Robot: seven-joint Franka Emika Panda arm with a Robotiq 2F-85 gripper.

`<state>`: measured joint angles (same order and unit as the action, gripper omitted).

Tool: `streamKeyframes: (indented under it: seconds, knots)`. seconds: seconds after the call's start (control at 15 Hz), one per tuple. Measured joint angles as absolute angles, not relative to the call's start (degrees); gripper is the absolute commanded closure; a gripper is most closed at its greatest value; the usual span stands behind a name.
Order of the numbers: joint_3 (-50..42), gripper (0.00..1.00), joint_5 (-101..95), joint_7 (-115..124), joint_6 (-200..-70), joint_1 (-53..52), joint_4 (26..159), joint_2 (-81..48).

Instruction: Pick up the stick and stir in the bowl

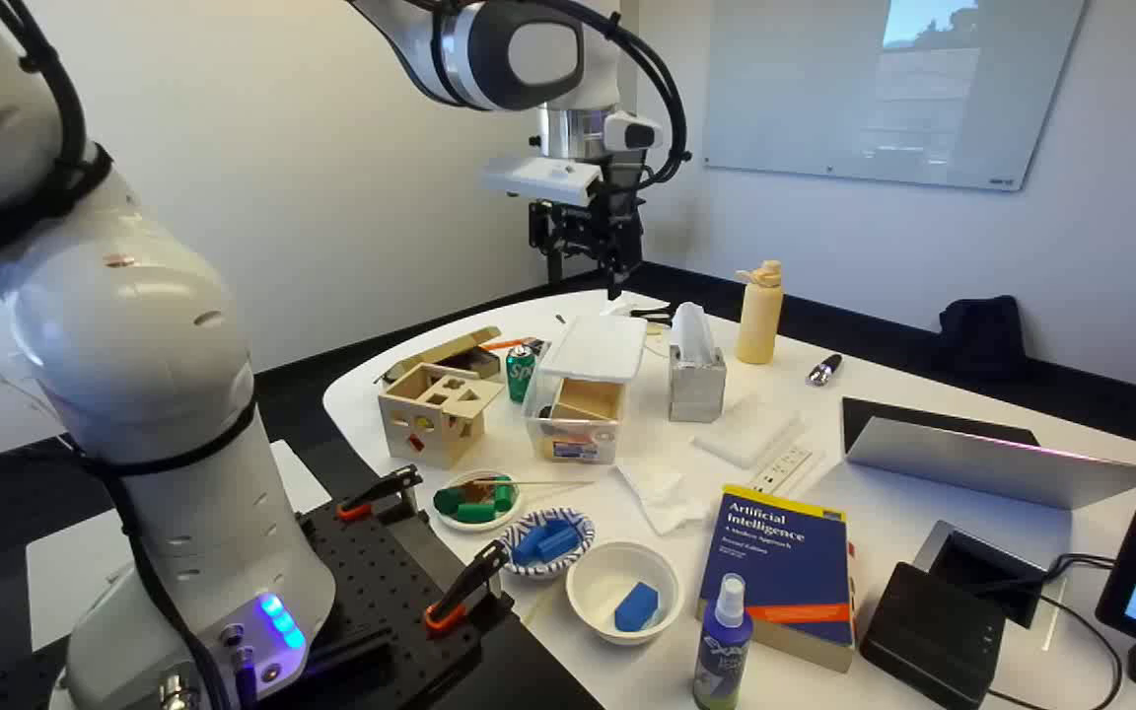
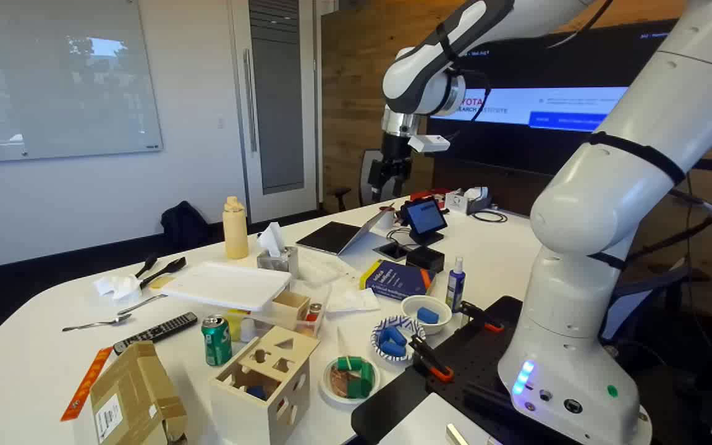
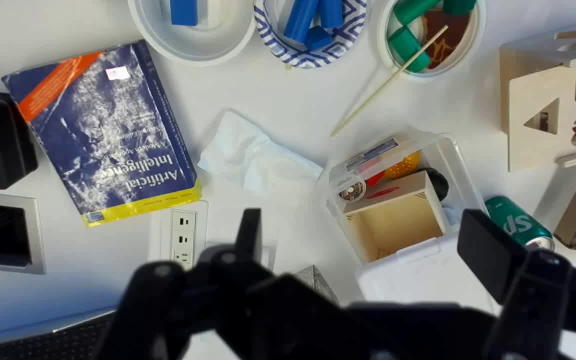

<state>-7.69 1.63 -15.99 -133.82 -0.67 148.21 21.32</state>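
Tan, slender wooden stick slants over the rim of a small white round bowl holding green blocks, near the robot-side edge of the white table; above, your black two-fingered gripper stands spread wide.

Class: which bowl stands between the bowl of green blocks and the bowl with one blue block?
The patterned bowl, holding blue blocks, stands between the green-block bowl and the single-block bowl, as all three views show.

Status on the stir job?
End effector open, empty, up high. Stick ungrasped, jutting past the rim of the small bowl. Green blocks in it may hamper stirring.
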Motion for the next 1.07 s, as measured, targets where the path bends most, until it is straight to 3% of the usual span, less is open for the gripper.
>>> streamKeyframes:
  seconds: [0.47, 0.8, 1.07]
  knots:
    - [-4.75, 0.0, 1.88, -10.75, -136.2, -0.84, 149.56, 17.81]
    - [4.95, 0.0, 0.09, 8.29, -146.83, -2.63, 151.87, 3.89]
    - [6.88, 0.0, -2.65, 20.57, -153.16, -4.85, 150.47, -8.21]
